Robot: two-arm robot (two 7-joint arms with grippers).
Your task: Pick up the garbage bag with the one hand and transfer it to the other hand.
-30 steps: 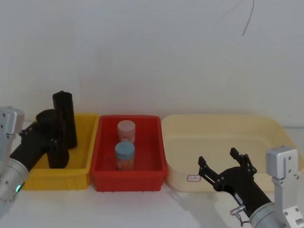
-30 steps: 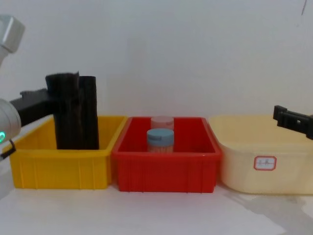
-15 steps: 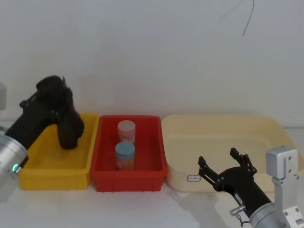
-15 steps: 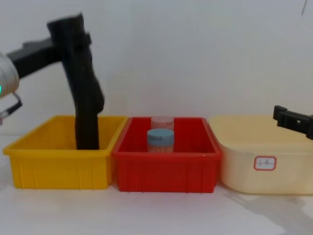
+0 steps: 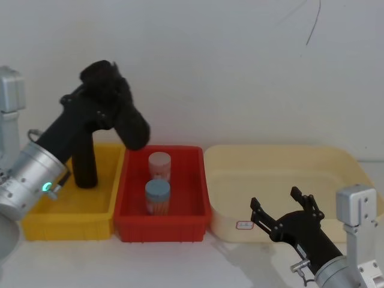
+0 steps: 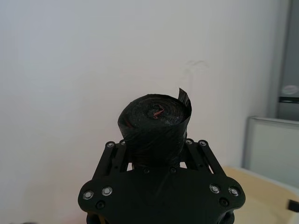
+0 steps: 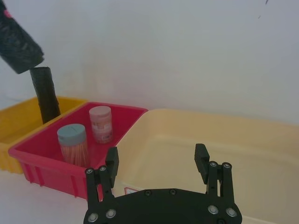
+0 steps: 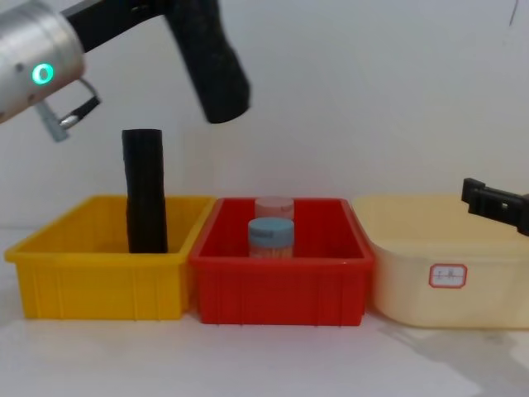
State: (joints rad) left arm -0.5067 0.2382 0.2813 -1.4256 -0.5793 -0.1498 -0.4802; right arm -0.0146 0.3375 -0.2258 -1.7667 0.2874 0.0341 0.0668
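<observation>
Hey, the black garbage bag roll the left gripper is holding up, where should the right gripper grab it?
I'd take the garbage bag by its free lower end, which slants down toward the robot's right above the red bin; the left gripper clamps the upper part. Bring the open right gripper from the right, its fingers straddling the round body.

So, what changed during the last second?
The left gripper, shut on the matte black roll of garbage bags, lifted it out of the yellow plastic bin and swung it up and rightward; it now hangs tilted over the red plastic bin's left side. Unchanged: the second black roll upright in the yellow bin, the blue-lidded jar and pink-lidded jar in the red bin, the right gripper open by the cream tub.
</observation>
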